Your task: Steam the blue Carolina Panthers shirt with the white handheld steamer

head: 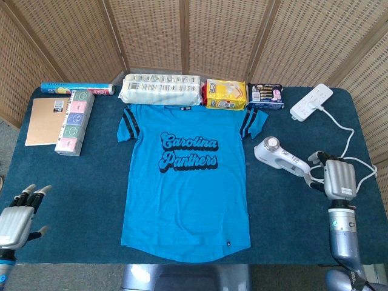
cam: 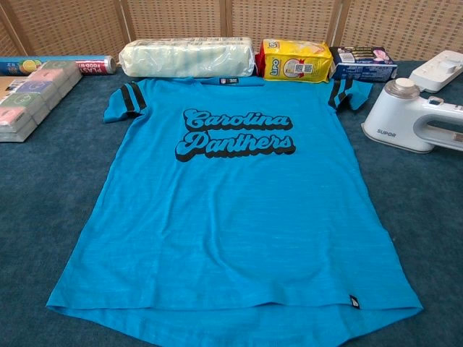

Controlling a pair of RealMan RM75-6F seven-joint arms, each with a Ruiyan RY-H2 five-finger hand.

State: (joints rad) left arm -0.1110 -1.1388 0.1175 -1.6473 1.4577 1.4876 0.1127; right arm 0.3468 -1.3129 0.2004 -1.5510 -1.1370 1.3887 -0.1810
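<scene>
Blue Carolina Panthers shirt is laid flat. Just right of it, the white handheld steamer is left ungripped beside the open right hand. The open left hand is kept well left. The steamer's cord could be snagged.

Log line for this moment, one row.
shirt: flat on table | steamer: right of shirt, unheld | left robot hand: open, table edge | right robot hand: open, beside steamer handle
</scene>
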